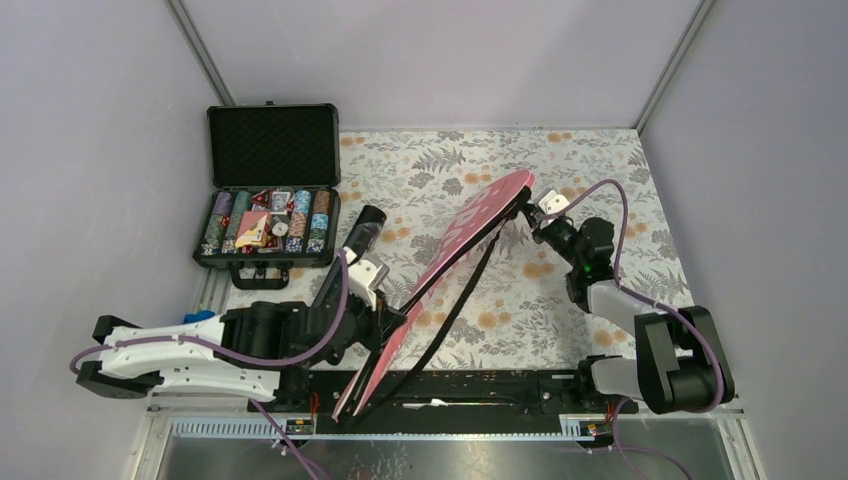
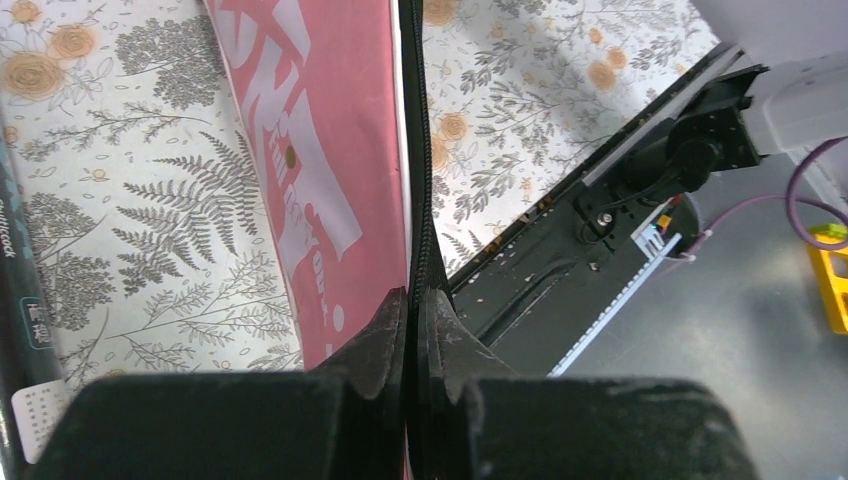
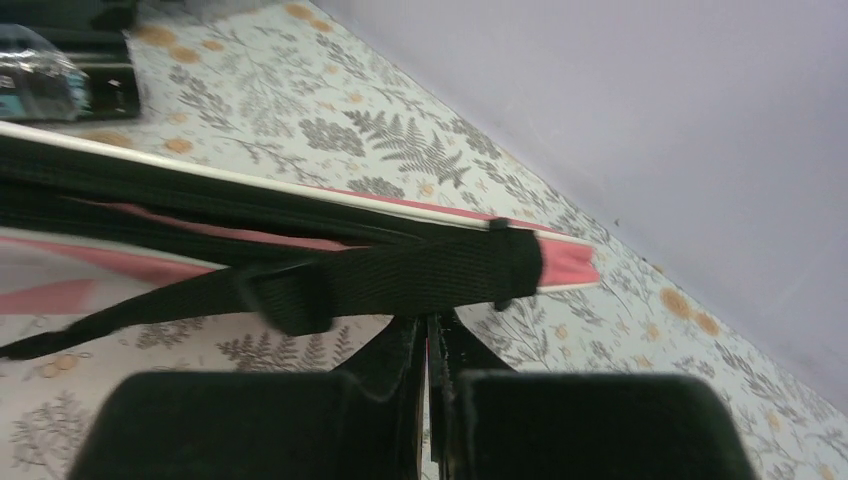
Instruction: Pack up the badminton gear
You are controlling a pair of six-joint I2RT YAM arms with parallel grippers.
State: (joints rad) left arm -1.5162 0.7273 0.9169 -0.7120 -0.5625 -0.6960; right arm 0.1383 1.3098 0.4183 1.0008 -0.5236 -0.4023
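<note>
Black left fingers [image 2: 380, 335] fill the bottom of their wrist view, pressed together on the zipped black edge of the pink racket bag [image 1: 470, 225]. The right fingers [image 3: 395, 345] are likewise closed on a thin sliver of the bag's far end, just under the anchor of its black strap [image 1: 462, 295]. Between the two arms the bag hangs on edge and tilted above the floral desk [image 1: 600, 160], low at the far right and high at the near left. Both holds look like narrow pinches on fabric or trim, so the likeliest trouble is the bag slipping out of one pair if the arms draw apart or swing unevenly, which would drop that end. The loose strap sags beneath the bag and could catch on an arm or drag across the desk. A black tube [image 1: 363, 228] lies on the desk just beside the left wrist and could be knocked and sent rolling. As for containers, the bag's inside is hidden, so whether rackets are in it cannot be told, and none shows on the desk. The tube's contents are not visible either. An open black case [image 1: 272, 145] at the far left holds rows of colourful poker chips [image 1: 270, 215].
</note>
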